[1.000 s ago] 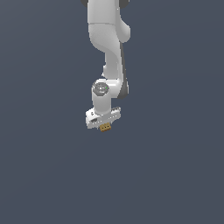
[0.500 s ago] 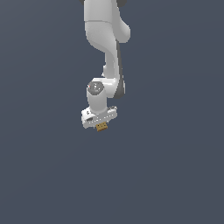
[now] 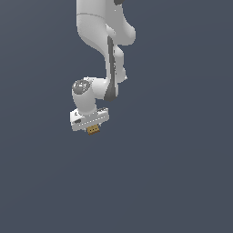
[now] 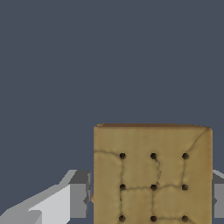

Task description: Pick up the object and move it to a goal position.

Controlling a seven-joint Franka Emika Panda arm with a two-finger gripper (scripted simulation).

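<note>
You see a tan-brown block (image 4: 152, 175) marked with a grid of small dark dots and faint crack lines. Your end effector (image 3: 93, 129) is white with grey fingers (image 4: 78, 199), against a plain slate-blue backdrop.

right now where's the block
In the exterior view the block sits just under the white gripper, left of centre. The wrist view shows it between the gripper's fingers, off any surface.
</note>
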